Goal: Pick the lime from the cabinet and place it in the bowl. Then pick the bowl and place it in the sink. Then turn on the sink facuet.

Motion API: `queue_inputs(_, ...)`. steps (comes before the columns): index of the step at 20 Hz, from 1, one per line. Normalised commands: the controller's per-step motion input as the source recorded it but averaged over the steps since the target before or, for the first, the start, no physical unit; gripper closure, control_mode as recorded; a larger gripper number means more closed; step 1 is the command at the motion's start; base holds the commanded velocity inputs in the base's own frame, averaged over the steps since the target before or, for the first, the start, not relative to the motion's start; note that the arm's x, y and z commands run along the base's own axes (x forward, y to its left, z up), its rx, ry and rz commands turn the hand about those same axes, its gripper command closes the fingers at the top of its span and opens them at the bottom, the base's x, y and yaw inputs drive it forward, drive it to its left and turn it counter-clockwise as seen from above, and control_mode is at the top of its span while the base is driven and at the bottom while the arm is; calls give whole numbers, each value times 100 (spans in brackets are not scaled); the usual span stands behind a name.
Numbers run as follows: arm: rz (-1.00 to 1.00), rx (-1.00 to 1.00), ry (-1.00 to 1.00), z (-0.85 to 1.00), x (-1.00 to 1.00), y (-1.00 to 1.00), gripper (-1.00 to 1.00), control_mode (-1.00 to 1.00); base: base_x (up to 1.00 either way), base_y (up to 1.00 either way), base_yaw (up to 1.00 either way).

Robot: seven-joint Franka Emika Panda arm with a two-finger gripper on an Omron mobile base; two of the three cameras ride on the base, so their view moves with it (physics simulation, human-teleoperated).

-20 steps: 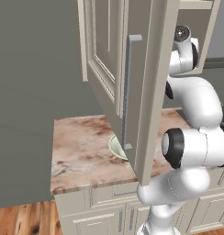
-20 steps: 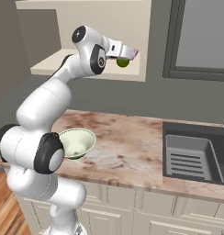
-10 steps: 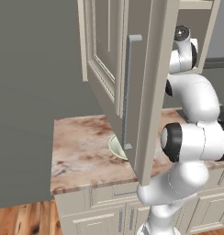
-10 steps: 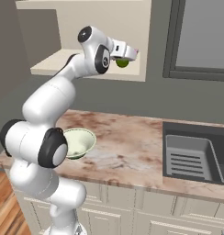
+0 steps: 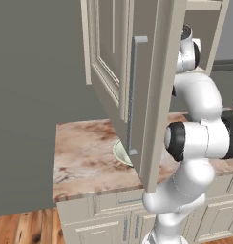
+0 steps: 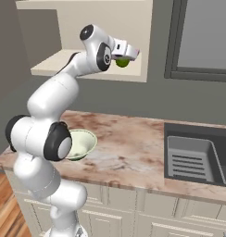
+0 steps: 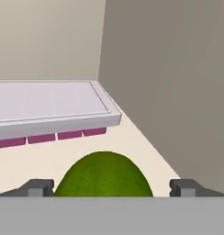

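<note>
Open cabinet [image 6: 87, 28], its door [image 5: 156, 86] swung wide. Countertop [image 6: 133, 139] bearing the bowl [image 6: 80, 144], left of the sink [image 6: 193, 157]. Gripper [image 7: 112, 186], fingers spread wide, flanking the lime [image 7: 103, 176] resting on the cabinet shelf, not pinching it.

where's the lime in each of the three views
Left base view: the robot arm stands in front of the shelf, hiding that spot.
Right base view: the lime sits at the gripper, upper middle, on the cabinet shelf.
Hand view: bottom centre, between the fingertips, jaws open.
Shared landmark: the cabinet shelf.
</note>
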Motion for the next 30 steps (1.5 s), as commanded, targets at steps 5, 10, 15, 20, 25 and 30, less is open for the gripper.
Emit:
queue_inputs(5, 0, 0, 1, -6, 4, 0, 100, -100, 0, 0, 0)
queue_inputs(10, 0, 0, 0, 0, -12, 0, 100, -100, 0, 0, 0)
queue_inputs(15, 0, -5, -1, 0, -62, 12, 100, -100, 0, 0, 0)
queue_inputs(20, 7, -3, -7, 0, -100, 52, 100, -100, 0, 0, 0)
queue_inputs(25, 15, -1, -4, 0, -100, 89, 100, -100, 0, 0, 0)
queue_inputs(30, 9, 4, 5, -5, -100, 77, 100, -100, 0, 0, 0)
